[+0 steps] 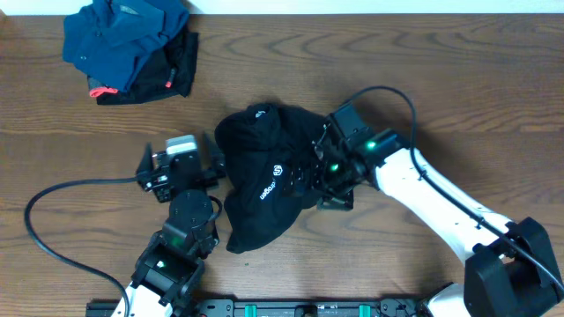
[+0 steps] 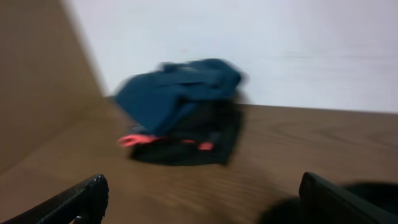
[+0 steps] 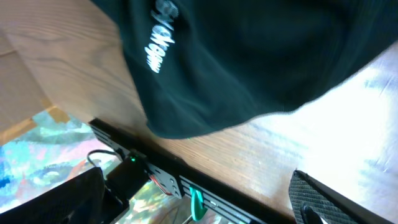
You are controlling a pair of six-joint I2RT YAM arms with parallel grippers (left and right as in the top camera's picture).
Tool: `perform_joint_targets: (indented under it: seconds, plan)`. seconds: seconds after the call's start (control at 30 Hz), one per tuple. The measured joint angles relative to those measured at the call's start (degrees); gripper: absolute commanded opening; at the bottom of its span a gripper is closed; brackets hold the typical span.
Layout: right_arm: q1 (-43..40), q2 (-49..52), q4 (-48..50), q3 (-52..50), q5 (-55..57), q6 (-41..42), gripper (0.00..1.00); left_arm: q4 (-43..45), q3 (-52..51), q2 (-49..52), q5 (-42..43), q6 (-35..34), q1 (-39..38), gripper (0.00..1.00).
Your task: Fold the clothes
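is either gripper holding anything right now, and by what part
Nothing is held: the left gripper stands open beside the black garment, the right gripper open over its edge.

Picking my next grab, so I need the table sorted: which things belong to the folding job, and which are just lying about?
For the job:
- black garment, crumpled mid-table, white lettering showing

Lying about:
- dark blue garment, far corner
- small black piece with red-pink tags, partly under it
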Motion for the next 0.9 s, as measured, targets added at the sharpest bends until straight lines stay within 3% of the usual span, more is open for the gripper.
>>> perform_joint_targets:
  seconds: [0.2,0.4,0.7,0.77,0.9]
  plan:
    - [4.37,0.0,10.62,-8.07,1.4,7.32,0.89,-0.02,0.0,0.0,-7.58,-0.98,0.0,0.98]
    - [5.27,0.0,20.55,-12.79,3.48,10.64,0.86,-0.09,0.0,0.0,-9.66,-1.22,0.0,0.98]
    - [5.27,2.62,28.87,-15.76,8.24,12.59,0.73,-1.6,0.0,0.0,-9.9,-1.68,0.0,0.98]
    - [5.27,4.24,30.84,-15.78,8.31,12.66,0.66,-1.6,0.0,0.0,-9.9,-1.81,-0.02,0.98]
    - [5.38,7.17,34.47,-15.8,7.08,12.63,0.34,-1.81,0.0,0.0,-9.92,-1.99,0.0,0.98]
